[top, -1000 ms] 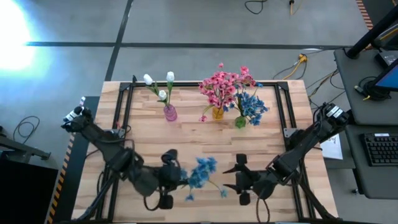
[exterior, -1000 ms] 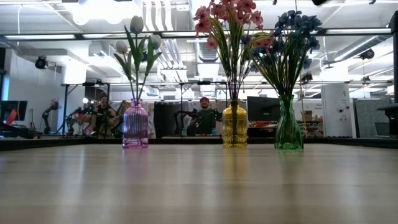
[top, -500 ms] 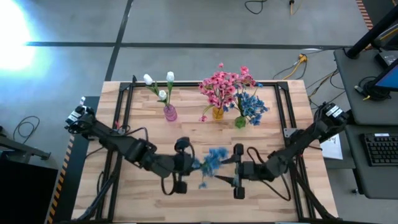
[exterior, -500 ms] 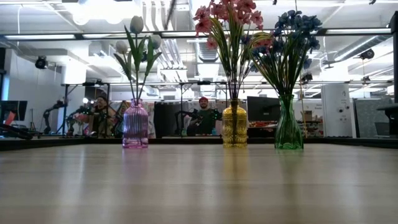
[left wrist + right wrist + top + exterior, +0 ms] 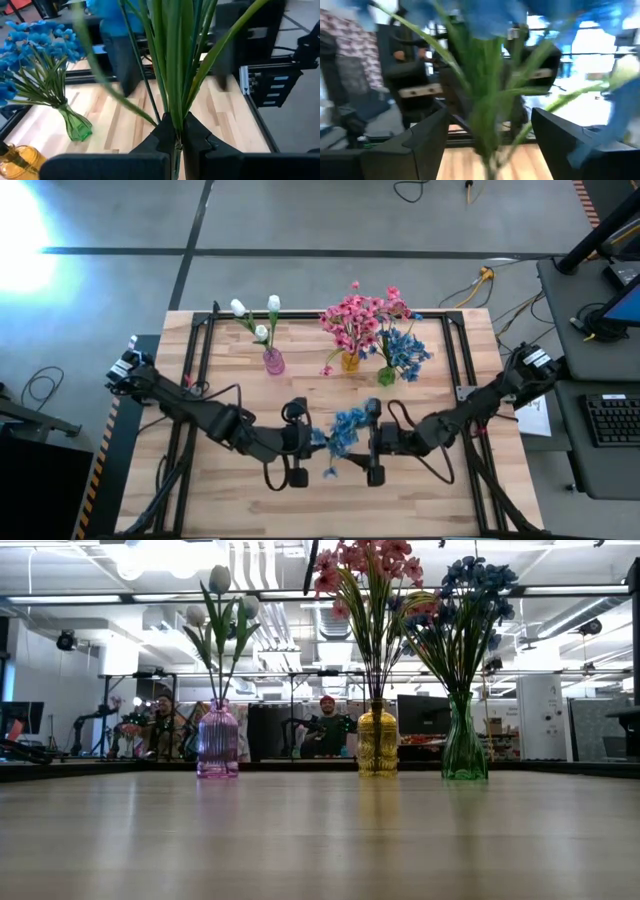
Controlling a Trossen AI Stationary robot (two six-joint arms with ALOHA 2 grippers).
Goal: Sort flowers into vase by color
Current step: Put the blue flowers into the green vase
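The left gripper (image 5: 176,137) pinches a blue flower (image 5: 347,430) by its stems. The right gripper (image 5: 487,137), fingers spread, straddles the same stems.

I see left hand (image 5: 312,439) and right hand (image 5: 362,442) either side of a blue flower bunch (image 5: 345,430) mid-surface (image 5: 450,380); three vases behind.

One camera hangs above and looks straight down on the whole table (image 5: 250,395). A second sits at table-top height and faces level toward the three vases and the room behind. Each wrist camera looks very closely along its fingers; both share the blue flower (image 5: 348,430).
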